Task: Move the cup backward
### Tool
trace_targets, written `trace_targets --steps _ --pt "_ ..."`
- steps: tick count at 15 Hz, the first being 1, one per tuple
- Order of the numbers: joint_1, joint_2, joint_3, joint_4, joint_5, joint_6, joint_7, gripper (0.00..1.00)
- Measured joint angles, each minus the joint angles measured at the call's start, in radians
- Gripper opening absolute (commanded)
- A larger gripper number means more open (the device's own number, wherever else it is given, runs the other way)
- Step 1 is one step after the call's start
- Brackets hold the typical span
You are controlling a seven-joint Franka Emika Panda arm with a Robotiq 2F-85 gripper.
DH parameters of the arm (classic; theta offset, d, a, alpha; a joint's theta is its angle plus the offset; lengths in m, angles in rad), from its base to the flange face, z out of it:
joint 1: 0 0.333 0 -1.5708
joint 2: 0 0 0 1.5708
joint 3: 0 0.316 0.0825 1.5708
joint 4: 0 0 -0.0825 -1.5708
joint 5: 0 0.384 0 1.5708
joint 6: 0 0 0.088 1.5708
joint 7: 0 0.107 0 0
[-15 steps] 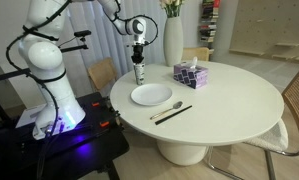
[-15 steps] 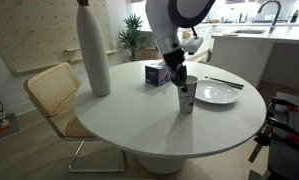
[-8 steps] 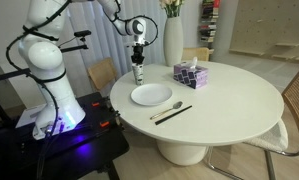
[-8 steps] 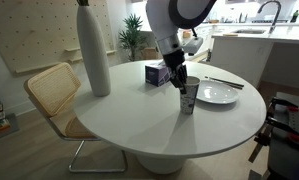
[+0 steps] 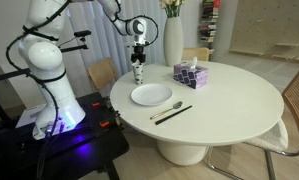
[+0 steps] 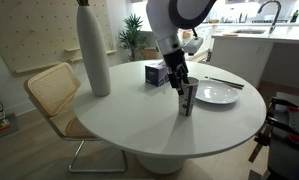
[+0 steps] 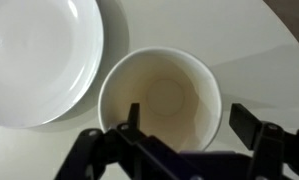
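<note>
The cup [image 7: 164, 95], white with a dark pattern on its side, stands upright on the round white table [image 5: 229, 110] near its edge, beside the plate. In both exterior views my gripper [image 5: 139, 64] [image 6: 180, 84] points down right over the cup [image 5: 139, 74] [image 6: 188, 98]. In the wrist view my gripper [image 7: 188, 118] is open. One finger shows over the cup's mouth. The other finger [image 7: 245, 122] stands outside the rim with a gap to it. The cup is empty inside.
A white plate [image 5: 151, 95] [image 6: 217, 94] [image 7: 29, 55] lies next to the cup. A spoon and chopsticks [image 5: 172, 110] lie beside the plate. A tall white vase [image 5: 173, 40] [image 6: 93, 55] and a patterned box [image 5: 189, 74] [image 6: 156, 72] stand farther in. Chairs [image 6: 54, 90] [image 5: 297, 105] ring the table.
The jaws have spread apart and let go of the cup, which stays standing in place. The arm has hardly moved.
</note>
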Motion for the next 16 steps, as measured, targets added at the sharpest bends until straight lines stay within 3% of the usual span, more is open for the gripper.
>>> trace_targets --steps 11,16 --pt "0.004 -0.024 -0.004 0.0 -0.002 0.0 0.001 1.0" --pt "0.053 -0.144 -0.004 -0.016 -0.045 -0.01 0.082 1.0"
